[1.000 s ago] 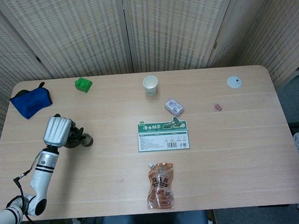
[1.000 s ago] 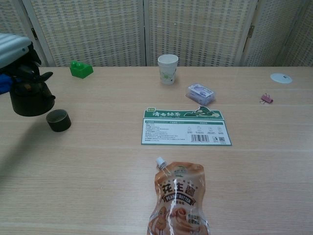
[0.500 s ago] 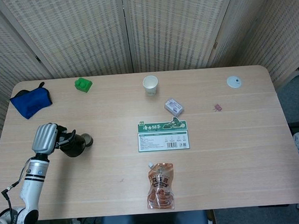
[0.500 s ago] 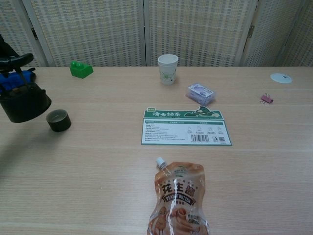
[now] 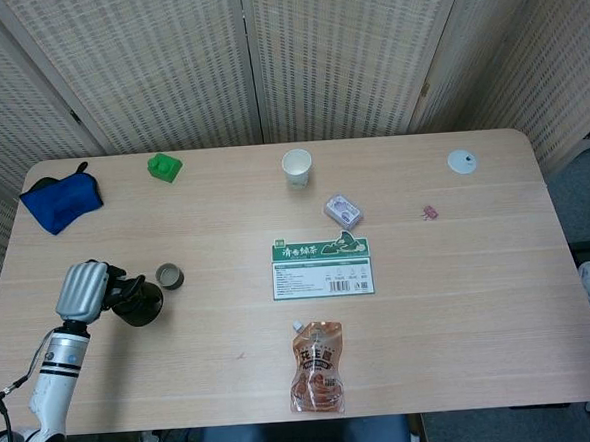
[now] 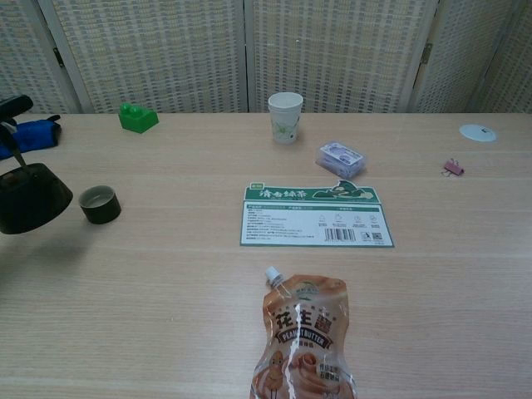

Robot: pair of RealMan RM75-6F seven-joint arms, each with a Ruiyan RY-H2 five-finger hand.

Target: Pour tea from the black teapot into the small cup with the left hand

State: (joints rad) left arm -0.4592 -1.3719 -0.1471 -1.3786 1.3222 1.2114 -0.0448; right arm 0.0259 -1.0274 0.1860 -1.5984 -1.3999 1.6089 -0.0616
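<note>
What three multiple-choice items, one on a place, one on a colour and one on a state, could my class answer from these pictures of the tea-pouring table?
1. Where is the small cup?
A. On the table, just right of the black teapot
B. On the green label card
C. Beside the white disc

2. What colour is the block near the table's far edge?
A. Red
B. Green
C. Yellow

3. What is the left hand doing?
A. Resting empty on the table
B. Holding the paper cup
C. Holding the black teapot

Answers:
1 A, the head view shows the small cup on bare wood next to the teapot, apart from it.
2 B, both views show it bright green.
3 C, the head view shows the teapot at the hand's fingers, and the chest view shows a shadow beneath it, so it seems raised off the table.
</note>
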